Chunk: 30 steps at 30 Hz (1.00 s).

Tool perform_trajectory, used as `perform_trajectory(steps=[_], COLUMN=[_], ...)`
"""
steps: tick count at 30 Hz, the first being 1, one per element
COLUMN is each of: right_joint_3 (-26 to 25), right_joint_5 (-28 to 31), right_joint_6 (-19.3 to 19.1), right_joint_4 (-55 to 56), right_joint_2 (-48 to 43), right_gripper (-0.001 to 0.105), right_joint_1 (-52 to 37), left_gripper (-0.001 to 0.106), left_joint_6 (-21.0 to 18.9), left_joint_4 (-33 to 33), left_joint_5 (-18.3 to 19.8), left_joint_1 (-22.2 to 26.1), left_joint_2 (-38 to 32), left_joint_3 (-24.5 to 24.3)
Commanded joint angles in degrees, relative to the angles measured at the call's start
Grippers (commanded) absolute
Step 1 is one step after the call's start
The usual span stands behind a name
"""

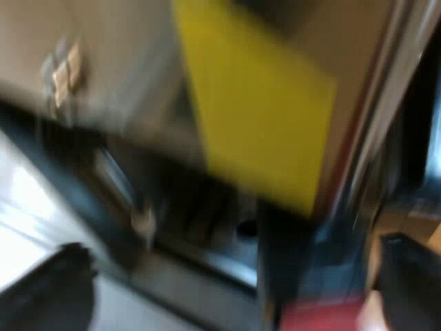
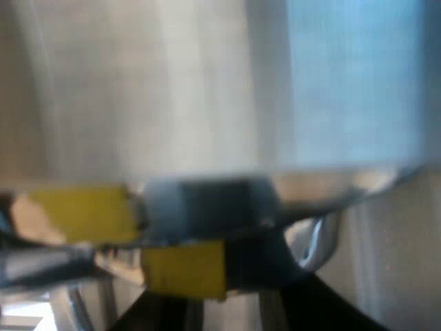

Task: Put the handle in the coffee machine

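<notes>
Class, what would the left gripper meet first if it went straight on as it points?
Probably the front of the espresso machine, at its drip tray under the yellow panel; depth is unclear.

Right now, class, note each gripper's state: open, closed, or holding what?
Left gripper: open, fingers wide apart, the handle's red end between them.
Right gripper: cannot be told.

The handle end [image 1: 318, 317] is red, the left end effector [image 1: 234, 248] fingers [image 1: 49, 293] black, a label [image 1: 255, 103] yellow.

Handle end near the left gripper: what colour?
The handle end is red; left wrist view shows it best.
</notes>
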Motion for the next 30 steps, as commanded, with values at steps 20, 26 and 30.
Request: perform_trajectory(steps=[20, 26, 30], right_joint_3=[-1.20, -1.39, -1.37], right_joint_5=[-1.81, -1.80, -1.80], right_joint_6=[-1.89, -1.89, -1.89], right_joint_4=[-9.64, -11.10, -10.77], right_joint_2=[-0.87, -0.87, -0.87], right_gripper=[0.023, 0.023, 0.023], right_joint_1=[-0.92, -0.92, -0.92], left_gripper=[0.105, 0.105, 0.105], left_joint_6=[-0.79, -0.79, -0.79], left_joint_4=[1.87, 5.57, 7.74], left_joint_5=[-1.52, 0.26, 0.40], left_joint_1=[-0.25, -0.25, -0.25], left_joint_2=[-0.99, -0.99, -0.99], left_joint_3=[-0.88, -2.76, -5.60])
